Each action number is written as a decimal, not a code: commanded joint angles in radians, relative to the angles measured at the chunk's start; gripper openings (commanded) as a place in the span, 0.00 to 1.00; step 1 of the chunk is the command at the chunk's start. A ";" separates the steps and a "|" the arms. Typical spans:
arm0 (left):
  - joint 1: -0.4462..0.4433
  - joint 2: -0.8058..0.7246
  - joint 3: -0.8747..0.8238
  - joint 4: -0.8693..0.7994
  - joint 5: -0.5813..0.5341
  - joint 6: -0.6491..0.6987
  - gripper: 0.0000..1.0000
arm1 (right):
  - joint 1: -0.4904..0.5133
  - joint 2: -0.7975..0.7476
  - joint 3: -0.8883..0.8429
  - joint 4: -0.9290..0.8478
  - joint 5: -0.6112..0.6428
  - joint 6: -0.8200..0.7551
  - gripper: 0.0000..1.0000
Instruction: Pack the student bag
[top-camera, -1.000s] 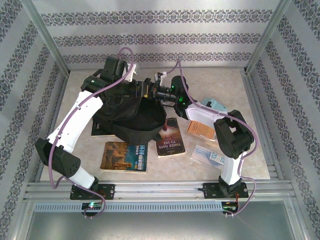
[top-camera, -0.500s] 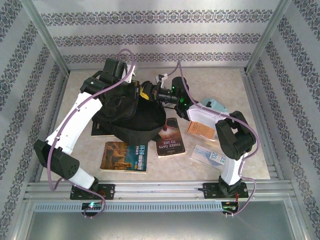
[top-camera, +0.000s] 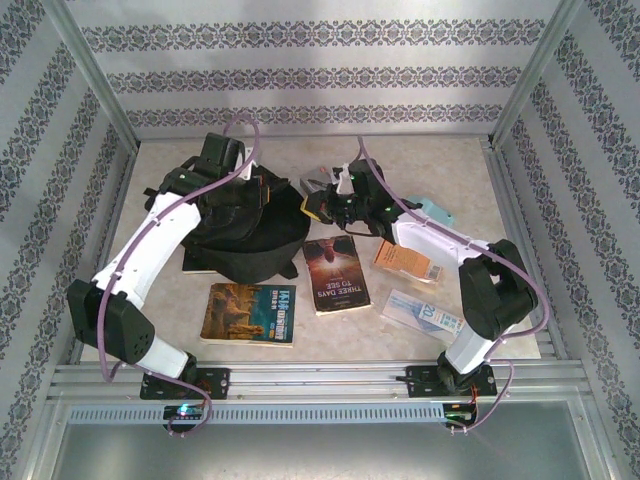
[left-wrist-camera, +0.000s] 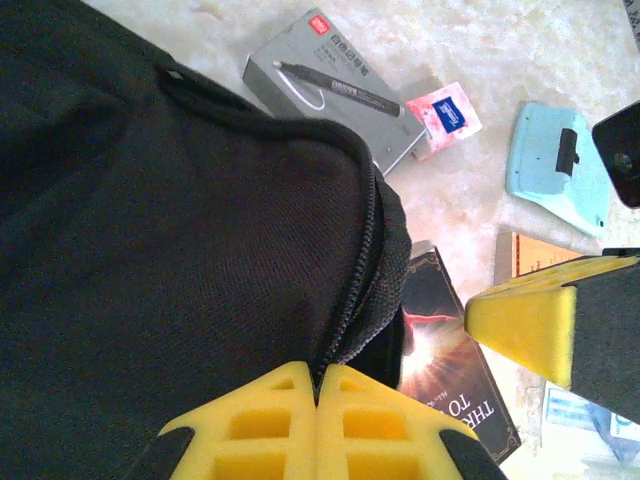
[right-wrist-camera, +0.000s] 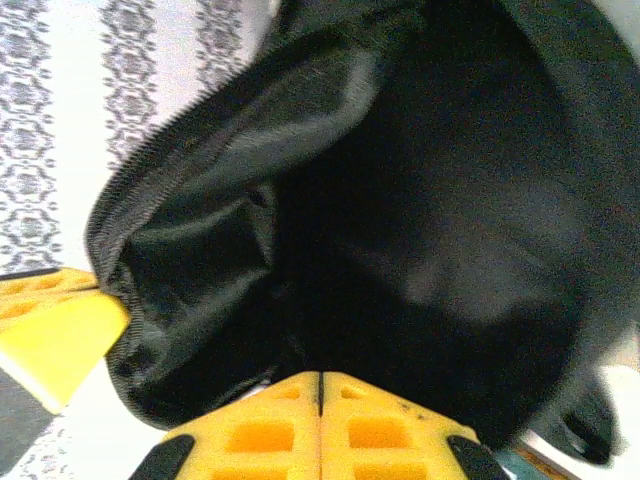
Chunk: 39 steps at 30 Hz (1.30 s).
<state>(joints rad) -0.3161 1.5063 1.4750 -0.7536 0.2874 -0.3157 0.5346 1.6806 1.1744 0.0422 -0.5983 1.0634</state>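
Observation:
The student bag (top-camera: 235, 235) is a big black fabric backpack slumped at the left middle of the table (top-camera: 450, 160). My left gripper (top-camera: 265, 190) is shut on its zip edge (left-wrist-camera: 345, 300), with the fabric pinched between the yellow fingertips (left-wrist-camera: 290, 400). My right gripper (top-camera: 315, 205) is shut just right of the bag, and I see nothing between its fingers. From the right wrist, the bag's dark open inside (right-wrist-camera: 420, 200) lies straight ahead of the right gripper (right-wrist-camera: 320, 378). The right gripper's yellow finger (left-wrist-camera: 525, 320) hangs over a dark book, apart from the bag.
Beside the bag lie a dark book titled "Three Days to See" (top-camera: 335, 272), a colourful book (top-camera: 250, 312), an orange book (top-camera: 405, 260) and a blue-white packet (top-camera: 425, 312). A grey pen box (left-wrist-camera: 330, 85), a pink packet (left-wrist-camera: 445, 110) and a pale blue item (left-wrist-camera: 555, 165) lie behind.
The bag, held by my left gripper, has sunk and shifted left, uncovering the dark book. My left gripper shut on the zip edge. My right gripper drew away to the right.

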 joint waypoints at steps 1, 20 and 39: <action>0.015 -0.019 -0.010 0.057 0.037 -0.042 0.00 | 0.007 0.037 0.043 -0.095 0.035 -0.068 0.20; -0.010 -0.235 -0.165 0.035 0.147 -0.043 0.00 | 0.027 0.153 0.301 -0.152 -0.001 0.473 0.69; -0.150 -0.157 -0.077 -0.146 -0.114 0.110 0.54 | 0.098 0.149 0.303 -0.071 0.040 0.609 0.00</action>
<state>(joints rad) -0.4335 1.3350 1.3441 -0.8459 0.2684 -0.2398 0.6178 1.8725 1.4727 -0.0486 -0.5716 1.6520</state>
